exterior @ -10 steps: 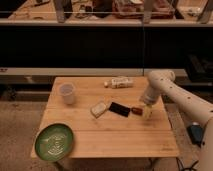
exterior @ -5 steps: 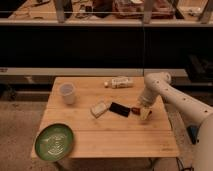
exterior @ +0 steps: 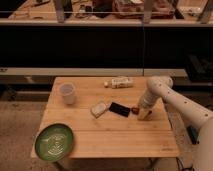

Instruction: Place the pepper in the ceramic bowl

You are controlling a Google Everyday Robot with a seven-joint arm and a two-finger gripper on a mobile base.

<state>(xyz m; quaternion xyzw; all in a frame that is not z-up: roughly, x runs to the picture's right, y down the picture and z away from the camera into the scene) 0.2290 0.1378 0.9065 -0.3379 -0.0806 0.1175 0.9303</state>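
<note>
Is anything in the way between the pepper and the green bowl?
Yes. The gripper is at the pepper, right side of the table. A flat black block and a pale packet lie just left of it, toward the bowl at the front-left corner.

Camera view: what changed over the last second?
The tool dropped slightly and edged left, and is now at the pepper beside the black block. Grasp not discernible. The ceramic bowl and white cup stayed put.
</note>
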